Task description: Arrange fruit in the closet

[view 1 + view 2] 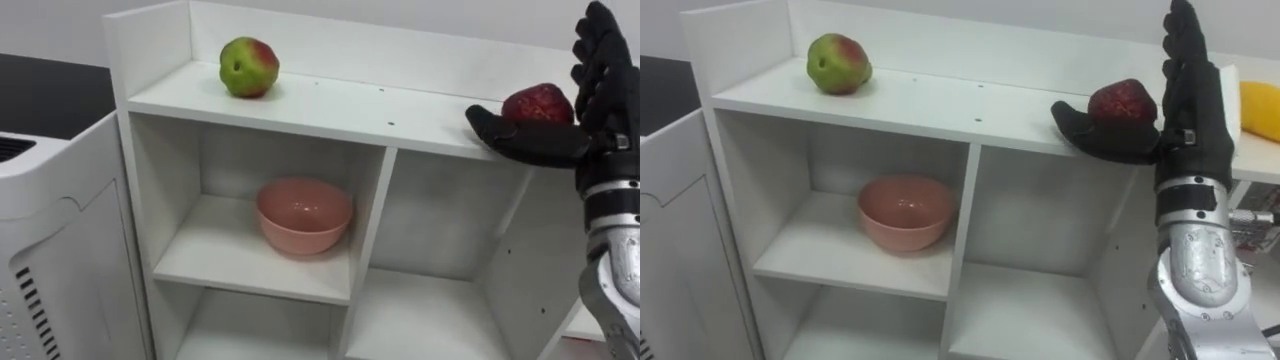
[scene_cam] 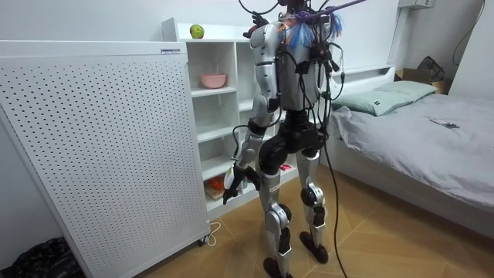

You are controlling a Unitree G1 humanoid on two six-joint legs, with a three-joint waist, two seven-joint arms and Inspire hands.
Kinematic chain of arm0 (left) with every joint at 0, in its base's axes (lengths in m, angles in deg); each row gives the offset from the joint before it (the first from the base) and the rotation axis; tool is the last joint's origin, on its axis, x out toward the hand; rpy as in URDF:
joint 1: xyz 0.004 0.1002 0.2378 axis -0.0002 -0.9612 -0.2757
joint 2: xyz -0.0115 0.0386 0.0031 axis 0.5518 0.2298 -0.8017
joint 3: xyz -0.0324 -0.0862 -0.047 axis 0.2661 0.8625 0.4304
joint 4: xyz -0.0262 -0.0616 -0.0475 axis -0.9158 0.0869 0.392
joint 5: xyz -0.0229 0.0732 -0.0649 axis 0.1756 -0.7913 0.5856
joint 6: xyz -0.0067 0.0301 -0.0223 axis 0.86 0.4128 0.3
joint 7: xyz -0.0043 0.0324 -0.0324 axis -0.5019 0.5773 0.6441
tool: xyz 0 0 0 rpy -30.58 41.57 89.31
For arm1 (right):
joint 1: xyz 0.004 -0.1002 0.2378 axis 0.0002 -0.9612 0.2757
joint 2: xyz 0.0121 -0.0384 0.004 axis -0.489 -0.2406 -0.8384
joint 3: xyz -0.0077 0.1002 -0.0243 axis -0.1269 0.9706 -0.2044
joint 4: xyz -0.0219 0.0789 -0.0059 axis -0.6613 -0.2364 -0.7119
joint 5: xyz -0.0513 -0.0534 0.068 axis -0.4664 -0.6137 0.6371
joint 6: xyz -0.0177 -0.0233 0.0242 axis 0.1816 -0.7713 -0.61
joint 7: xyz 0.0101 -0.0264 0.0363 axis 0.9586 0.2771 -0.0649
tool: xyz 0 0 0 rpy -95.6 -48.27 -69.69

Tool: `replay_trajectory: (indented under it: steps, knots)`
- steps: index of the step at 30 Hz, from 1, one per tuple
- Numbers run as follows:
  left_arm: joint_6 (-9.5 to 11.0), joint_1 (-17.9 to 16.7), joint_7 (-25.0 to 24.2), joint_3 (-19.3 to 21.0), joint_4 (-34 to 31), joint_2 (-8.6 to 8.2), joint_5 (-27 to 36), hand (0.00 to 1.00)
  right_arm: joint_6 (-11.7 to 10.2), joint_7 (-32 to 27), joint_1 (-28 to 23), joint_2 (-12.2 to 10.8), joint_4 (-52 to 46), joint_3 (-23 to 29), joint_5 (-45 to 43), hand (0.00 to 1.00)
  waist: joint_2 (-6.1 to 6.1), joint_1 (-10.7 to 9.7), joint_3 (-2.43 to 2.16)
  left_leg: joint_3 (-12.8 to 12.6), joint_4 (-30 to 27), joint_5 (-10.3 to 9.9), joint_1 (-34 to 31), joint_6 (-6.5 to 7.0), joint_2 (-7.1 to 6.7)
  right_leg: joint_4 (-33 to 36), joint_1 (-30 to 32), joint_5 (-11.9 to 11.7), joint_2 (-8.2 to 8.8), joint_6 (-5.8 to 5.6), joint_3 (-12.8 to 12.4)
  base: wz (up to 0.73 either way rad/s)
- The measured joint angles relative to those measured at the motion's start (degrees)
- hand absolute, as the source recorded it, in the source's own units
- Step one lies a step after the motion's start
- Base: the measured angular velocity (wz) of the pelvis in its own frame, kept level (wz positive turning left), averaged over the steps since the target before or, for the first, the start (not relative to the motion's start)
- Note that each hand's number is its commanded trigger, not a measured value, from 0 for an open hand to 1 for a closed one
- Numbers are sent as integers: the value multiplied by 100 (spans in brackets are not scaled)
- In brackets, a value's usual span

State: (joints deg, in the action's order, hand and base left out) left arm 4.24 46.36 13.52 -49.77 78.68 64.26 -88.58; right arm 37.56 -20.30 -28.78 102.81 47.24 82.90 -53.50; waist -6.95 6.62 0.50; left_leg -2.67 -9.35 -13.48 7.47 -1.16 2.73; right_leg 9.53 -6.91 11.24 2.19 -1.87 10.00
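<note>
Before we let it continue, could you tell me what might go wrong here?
The red fruit sits near the top shelf's front edge beside the open right hand; a nudge may roll it off. The green apple stands loose and could roll as well.

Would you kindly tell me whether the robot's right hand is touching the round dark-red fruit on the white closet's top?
Touching. In both eye views the right hand meets the dark-red fruit with no gap, thumb across its base.
</note>
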Motion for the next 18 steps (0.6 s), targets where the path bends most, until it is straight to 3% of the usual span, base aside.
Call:
replay_trajectory:
  steps: [4,18]
  knots:
    - [-77,58,1,-1,-6,8,-5,0,0,-39,11,33,3,0,19,0,-46,-3,-6,10,-2,0,-61,0,-3,1,27,0,3,0,25,2]
    - [-334,50,2,95,-105,41,-44,0,85,280,610,246,1010,2,461,0,-8,-16,10,22,-41,0,-92,-1,-6,-5,-2,0,9,1,58,3]
